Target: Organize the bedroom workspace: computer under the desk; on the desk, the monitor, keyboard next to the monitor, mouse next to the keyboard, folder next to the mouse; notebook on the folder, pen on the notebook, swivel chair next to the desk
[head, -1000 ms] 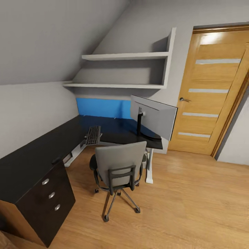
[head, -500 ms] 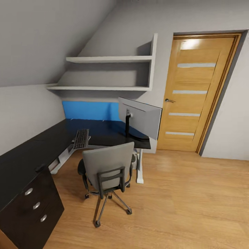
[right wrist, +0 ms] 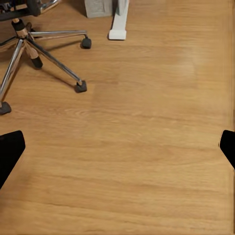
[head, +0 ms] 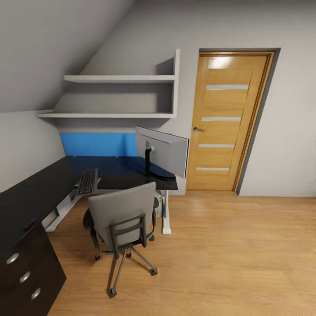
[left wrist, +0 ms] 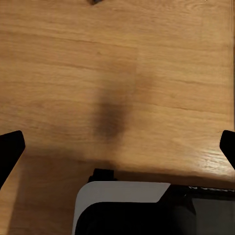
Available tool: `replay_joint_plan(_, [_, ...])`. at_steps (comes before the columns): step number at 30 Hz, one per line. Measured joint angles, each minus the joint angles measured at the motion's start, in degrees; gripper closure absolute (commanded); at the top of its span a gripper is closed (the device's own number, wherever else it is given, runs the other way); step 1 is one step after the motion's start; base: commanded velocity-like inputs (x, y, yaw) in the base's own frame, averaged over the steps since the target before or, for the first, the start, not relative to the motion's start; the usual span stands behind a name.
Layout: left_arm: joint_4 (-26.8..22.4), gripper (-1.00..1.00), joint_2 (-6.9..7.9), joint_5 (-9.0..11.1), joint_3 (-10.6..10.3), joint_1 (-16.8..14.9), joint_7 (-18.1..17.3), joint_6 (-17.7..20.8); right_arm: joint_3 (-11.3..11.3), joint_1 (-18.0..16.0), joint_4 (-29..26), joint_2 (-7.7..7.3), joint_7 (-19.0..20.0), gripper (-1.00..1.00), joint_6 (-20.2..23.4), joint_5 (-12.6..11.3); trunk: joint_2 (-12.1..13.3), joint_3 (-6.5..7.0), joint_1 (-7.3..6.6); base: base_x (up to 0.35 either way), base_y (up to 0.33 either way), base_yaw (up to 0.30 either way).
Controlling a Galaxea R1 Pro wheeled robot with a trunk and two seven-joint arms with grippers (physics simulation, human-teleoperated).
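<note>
Both tools hang spread wide over bare wooden floor: the left tool (left wrist: 117, 147) holds nothing, its dark fingertips (left wrist: 10, 149) at the two sides of its wrist picture with a white and black piece of the robot beneath, and the right tool (right wrist: 117, 147) is just as wide and empty, looking down past the chair's chrome star base (right wrist: 36, 54) and a white desk leg foot (right wrist: 117, 33). From the head camera, the swivel chair (head: 120, 219) stands on the floor with its back toward the camera, close in front of the black L-shaped tabletop (head: 39, 193). On the tabletop the keyboard (head: 87, 181) lies near the inner corner, overhanging the front edge, and the monitor (head: 161, 150) stands near the right end, its back turned toward the room. A small dark mouse (head: 29, 224) sits at the tabletop edge above the drawer unit (head: 24, 274). Wide open floor (head: 237, 254) stretches from the chair to the wooden door (head: 226, 120)
</note>
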Motion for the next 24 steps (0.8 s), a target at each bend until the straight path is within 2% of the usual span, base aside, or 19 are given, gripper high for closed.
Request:
replay_joint_plan(7, [0.0,-1.00,-0.07,-0.1,0.0,0.0,-0.1,0.0,0.0,0.0,0.0,0.00,0.0,-1.00,0.0,0.0,0.0,0.52,-0.03,0.029,-0.050,-0.196])
replay_joint_plan(16, [0.0,-1.00,-0.15,-0.2,-0.2,0.0,0.0,0.1,-0.1,0.0,0.0,-0.07,-0.1,-1.00,0.1,-0.1,0.0,1.14,-0.02,0.193,-0.213,-0.206])
replay_joint_plan(24, [0.0,-1.00,-0.11,-0.1,-0.1,0.0,-0.1,0.0,-0.3,0.0,0.0,0.07,-0.1,-1.00,0.5,-0.2,0.0,1.34,0.00,0.084,-0.043,-0.279])
